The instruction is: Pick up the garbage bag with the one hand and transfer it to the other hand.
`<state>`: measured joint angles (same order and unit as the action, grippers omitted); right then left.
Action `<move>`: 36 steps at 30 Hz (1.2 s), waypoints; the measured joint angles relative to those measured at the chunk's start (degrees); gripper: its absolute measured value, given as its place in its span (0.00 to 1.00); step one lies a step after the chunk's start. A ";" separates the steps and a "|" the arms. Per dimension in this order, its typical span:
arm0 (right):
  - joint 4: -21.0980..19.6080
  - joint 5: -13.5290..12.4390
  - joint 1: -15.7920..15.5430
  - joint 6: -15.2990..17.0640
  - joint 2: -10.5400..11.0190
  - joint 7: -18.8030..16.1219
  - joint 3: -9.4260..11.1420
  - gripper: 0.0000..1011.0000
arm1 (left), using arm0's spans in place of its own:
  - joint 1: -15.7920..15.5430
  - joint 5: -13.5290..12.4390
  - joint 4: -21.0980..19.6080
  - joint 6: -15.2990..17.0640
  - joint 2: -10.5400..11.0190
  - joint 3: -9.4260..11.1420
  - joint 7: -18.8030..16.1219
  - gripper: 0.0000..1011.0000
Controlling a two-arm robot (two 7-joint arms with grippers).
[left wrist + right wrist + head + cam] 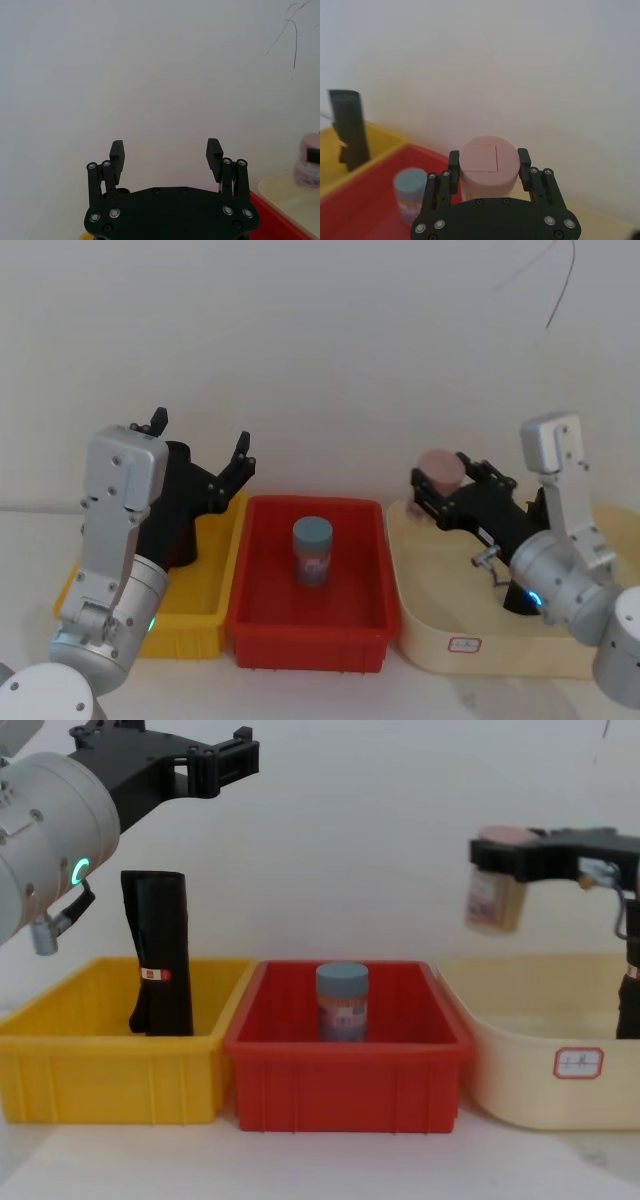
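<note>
The garbage bag [158, 955], a tall black roll with a white-and-red band, stands upright in the yellow bin [100, 1090]. The right wrist view has the garbage bag [350, 127] off to one side. My left gripper [170, 745] hangs open and empty in the air above that bin, well clear of the bag's top. The left gripper [200, 437] points at the wall, and its fingers [117, 152] are spread wide. Over the cream bin [540, 1070], my right gripper [495, 855] is shut on a pink-lidded jar [493, 895] and holds it in the air. The jar [487, 170] sits between the right gripper's [489, 162] fingers.
A blue-lidded jar [342, 1000] stands upright in the red bin [340, 1090], between the yellow and cream bins. The three bins sit side by side against a white wall. The cream bin carries a small label [578, 1063] on its front.
</note>
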<state>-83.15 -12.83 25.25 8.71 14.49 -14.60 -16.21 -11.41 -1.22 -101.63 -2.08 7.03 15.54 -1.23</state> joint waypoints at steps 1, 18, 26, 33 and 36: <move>0.19 0.02 -0.37 0.18 0.25 0.24 0.41 0.66 | 0.00 0.00 0.00 0.00 0.00 0.00 0.00 0.99; 3.45 0.96 -3.44 2.34 1.72 1.39 2.38 0.68 | 0.00 0.00 0.00 0.00 0.00 0.00 0.00 0.99; 3.48 1.36 -4.15 2.08 1.72 1.37 2.84 0.91 | 0.00 0.00 0.00 0.00 0.00 0.00 0.00 0.99; 1.61 1.42 -4.64 1.30 1.55 1.37 3.57 0.99 | 0.00 0.00 0.00 0.00 0.00 0.00 0.00 0.99; 0.26 1.37 -4.86 0.99 1.40 1.30 3.84 0.99 | 0.00 0.00 0.00 0.00 0.00 0.00 0.00 0.99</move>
<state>-82.88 -11.46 20.39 9.71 15.89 -13.30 -12.37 -11.41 -1.23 -101.63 -2.08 7.03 15.54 -1.23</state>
